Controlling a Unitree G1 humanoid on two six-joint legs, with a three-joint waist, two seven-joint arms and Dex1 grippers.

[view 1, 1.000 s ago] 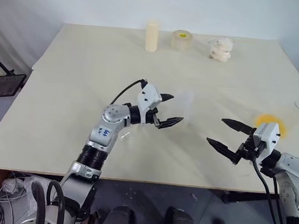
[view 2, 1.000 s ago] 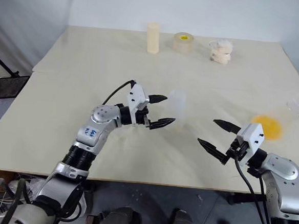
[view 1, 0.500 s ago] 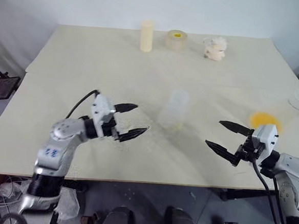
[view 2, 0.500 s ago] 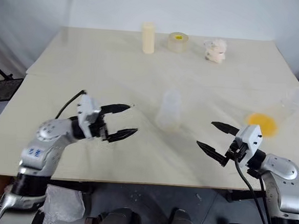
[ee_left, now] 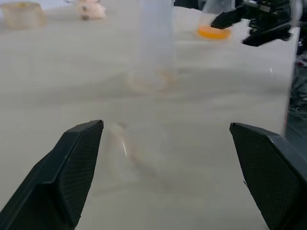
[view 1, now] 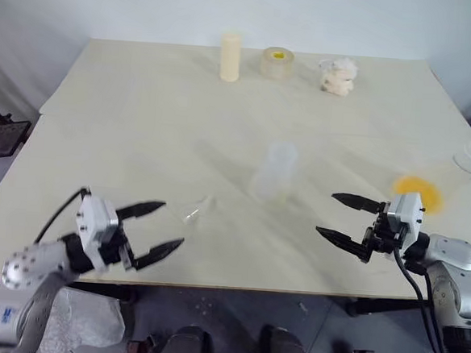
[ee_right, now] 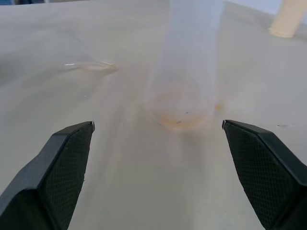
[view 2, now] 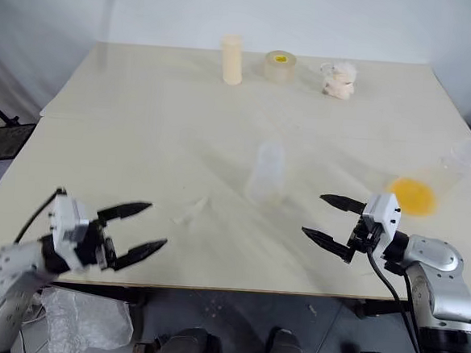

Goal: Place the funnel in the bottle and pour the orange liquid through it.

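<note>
While funnel (view 1: 191, 212) lies flat, L gripper (view 1: 152, 229) just beside.

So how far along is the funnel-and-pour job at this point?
Nothing looks done yet. The funnel lies on the table, apart from the upright bottle, whose neck has nothing in it. The orange liquid sits in its clear cup near the right gripper. Both that and the left gripper are open and hold nothing. Left: seat the funnel, then pour.

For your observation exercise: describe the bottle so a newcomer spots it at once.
Start at the pale table and look to its middle. The bottle stands upright there, alone, translucent and whitish. The cream cylinder at the far edge is opaque, and the funnel lies flat nearer the front.
</note>
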